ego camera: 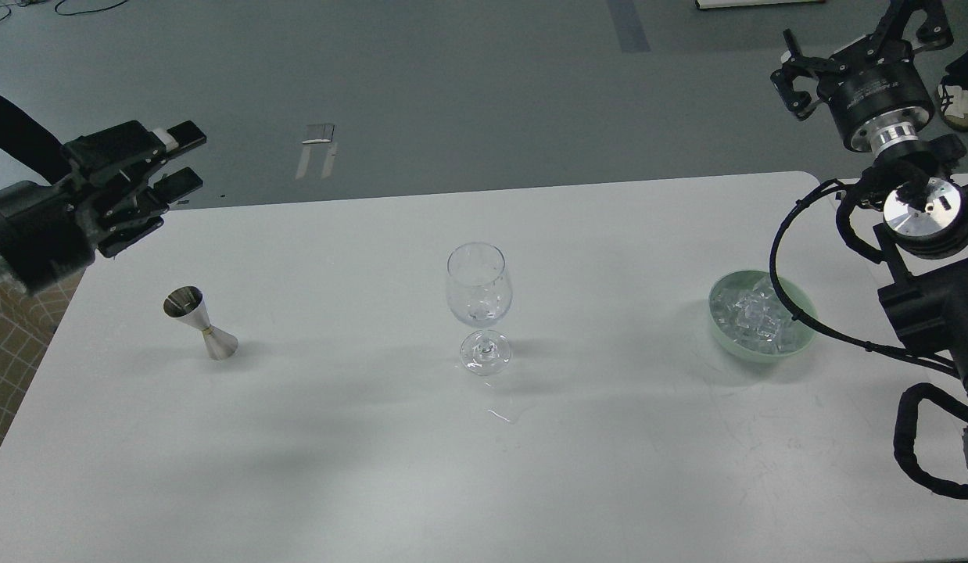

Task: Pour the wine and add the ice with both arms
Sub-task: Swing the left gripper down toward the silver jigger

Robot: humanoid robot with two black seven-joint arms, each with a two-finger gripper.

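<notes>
Ice (754,319) sits heaped in the green bowl (798,341) on the right side of the table (374,469), well apart from the glass (479,305) at centre. Those cubes look clear and wet, so expect them slick, hard and light; I'd pinch one cube across two flat faces from above, picking off the top of the heap, and gently, because a squeezed cube will squirt away.

Over on the left, the jigger (200,322) stands upright near the table's left edge. It's polished steel, stiff and smooth, with a narrow waist between the two cones, and that waist is the natural place to grip it. The glass is thin and fragile on a slim stem; best left standing while things go into it. Its bowl looks close to empty, with a small wet patch on the table in front of its foot.

Left gripper (175,160) hovers beyond the jigger at the far left table edge, fingers parted with a gap, holding nothing. Right gripper (859,39) hangs high past the table's far right corner, claws spread, empty too. Nothing grasped yet, so pouring and icing both look to be ahead.
</notes>
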